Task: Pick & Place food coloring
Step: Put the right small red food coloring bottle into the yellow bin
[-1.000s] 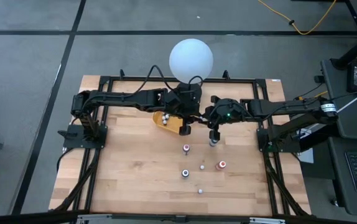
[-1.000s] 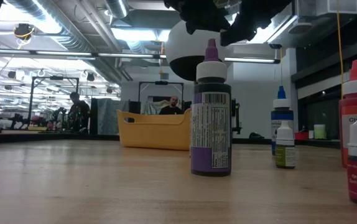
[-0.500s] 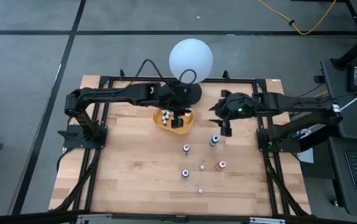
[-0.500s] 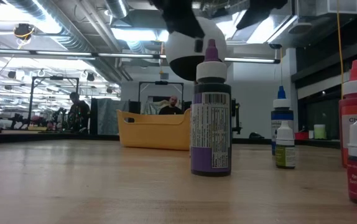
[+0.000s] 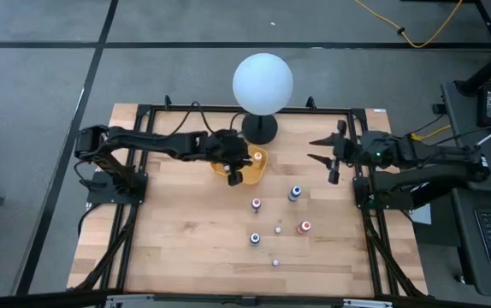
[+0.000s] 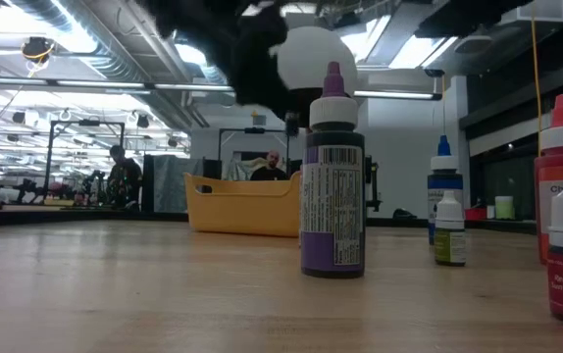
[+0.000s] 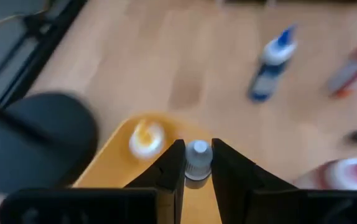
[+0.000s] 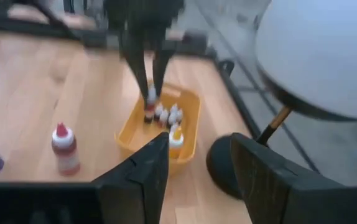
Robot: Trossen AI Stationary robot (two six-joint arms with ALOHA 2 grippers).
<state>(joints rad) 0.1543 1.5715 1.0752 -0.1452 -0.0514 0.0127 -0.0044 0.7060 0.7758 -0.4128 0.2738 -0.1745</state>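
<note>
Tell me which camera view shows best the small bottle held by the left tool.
The left wrist view: the small grey-capped bottle fills the gap between the left tool's fingers, above the yellow tray. The right wrist view shows it farther off. The high view hides it under the arm; the low view shows only a dark blur.

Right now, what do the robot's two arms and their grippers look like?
Both arms are dark, slim and jointed, with black cables looping along them. The left gripper and the right gripper each end in two flat, dark fingers. A small green light glows on the right arm.
</note>
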